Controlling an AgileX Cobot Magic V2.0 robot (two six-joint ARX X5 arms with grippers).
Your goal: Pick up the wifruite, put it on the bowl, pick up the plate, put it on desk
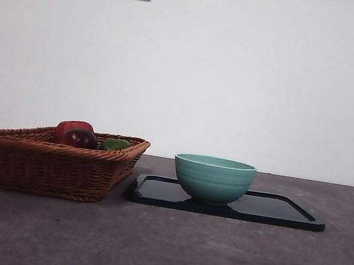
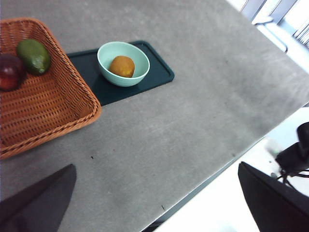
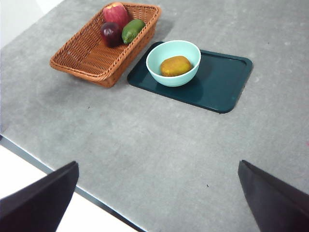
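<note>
The grey bench (image 3: 159, 145) carries everything, and its mottled top fills most of both wrist views. On it sits a brown wicker basket (image 1: 52, 164) and, just beside it, a dark rectangular tray (image 3: 219, 79); one corner of the tray lies close against the basket's side. The pale teal bowl (image 1: 213, 178) stands upright on the tray, at the end nearer the basket.

The orange-brown fruit (image 3: 175, 65) lies inside the bowl, resting on its bottom; the front view hides it behind the bowl's wall. In the basket, grouped at one end, lie a red apple (image 3: 116, 13), a dark red fruit (image 3: 111, 34) and a green fruit (image 3: 132, 30), the three touching or nearly so.

Both arms hang high above the bench, well away from the objects. The left gripper (image 2: 159, 198) has its fingers (image 2: 38, 203) spread wide apart, holding and touching nothing. The right gripper (image 3: 159, 198) likewise shows its fingers (image 3: 41, 200) far apart and empty, with bare bench between them. Neither arm appears in the front view.
</note>
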